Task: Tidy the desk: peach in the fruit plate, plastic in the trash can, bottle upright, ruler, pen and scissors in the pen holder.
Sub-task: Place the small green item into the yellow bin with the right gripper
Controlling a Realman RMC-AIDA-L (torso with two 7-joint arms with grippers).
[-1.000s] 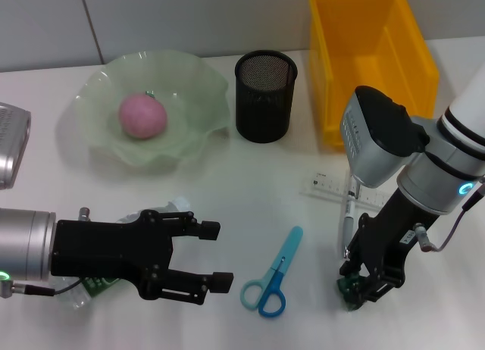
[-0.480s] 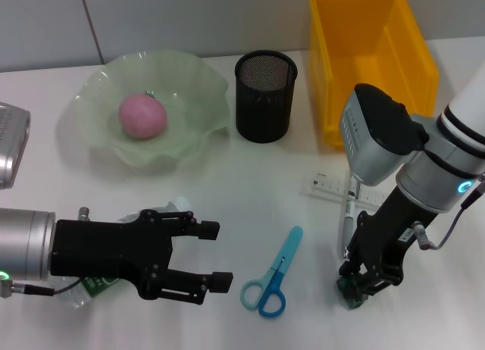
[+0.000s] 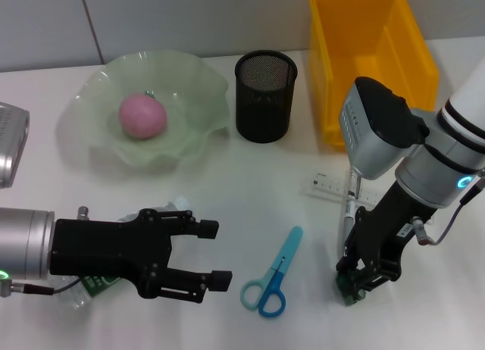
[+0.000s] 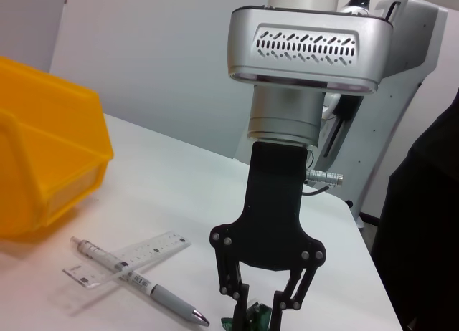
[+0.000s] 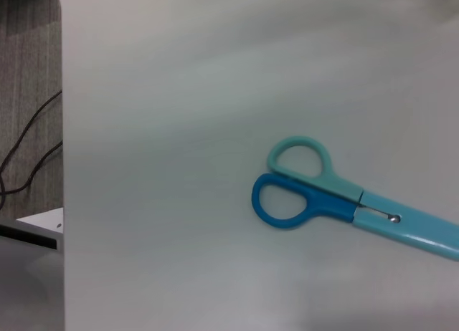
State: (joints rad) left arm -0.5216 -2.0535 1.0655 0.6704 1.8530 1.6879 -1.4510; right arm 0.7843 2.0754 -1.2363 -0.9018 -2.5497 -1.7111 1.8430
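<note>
Right gripper [image 3: 356, 288] near white desk's front edge, fingers clamped on crumpled green plastic scrap [image 4: 252, 318]; thin scrap could slip during lift toward yellow bin [image 3: 371, 54]; left gripper [image 3: 198, 255] fingers apart, idle

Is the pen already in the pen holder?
No, the pen lies on the desk across the ruler, apart from the pen holder.

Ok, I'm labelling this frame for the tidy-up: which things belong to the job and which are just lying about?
Job: peach, fruit plate, pen holder, yellow bin, ruler, pen, scissors, bottle lying under left gripper, green plastic in right gripper.
Lying about: only the silver object, left edge.
</note>
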